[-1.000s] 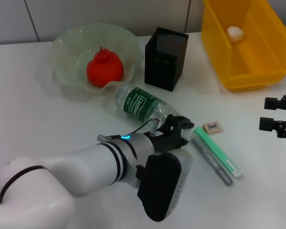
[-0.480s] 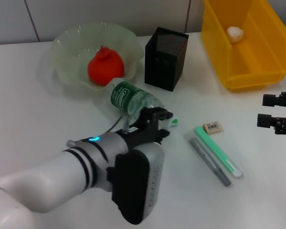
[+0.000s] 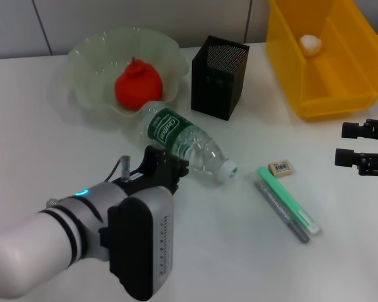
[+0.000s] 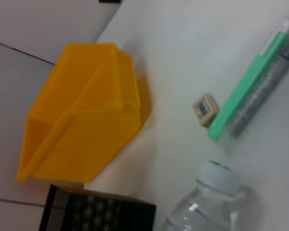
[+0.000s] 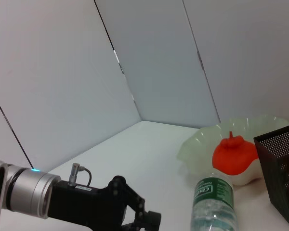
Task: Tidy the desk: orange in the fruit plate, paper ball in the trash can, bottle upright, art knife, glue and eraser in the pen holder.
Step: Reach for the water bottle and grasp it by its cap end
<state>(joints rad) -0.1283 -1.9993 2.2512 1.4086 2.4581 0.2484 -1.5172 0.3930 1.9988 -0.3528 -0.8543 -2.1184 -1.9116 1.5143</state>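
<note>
My left gripper [image 3: 167, 168] just beside the one fallen bottle [image 3: 186, 145], jaws parted and empty, one orange [image 3: 137, 87] in the fruit plate [image 3: 88, 60], one eraser [image 3: 281, 167] beside two pens [image 3: 288, 207], one pen holder [image 3: 218, 77], one paper ball [image 3: 310, 43] in the trash can [image 3: 340, 75], right gripper [image 3: 345, 144] parked apart, fingers spread.

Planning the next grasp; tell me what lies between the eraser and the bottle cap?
The green pen's end between the eraser and the bottle cap, per the head view.
</note>
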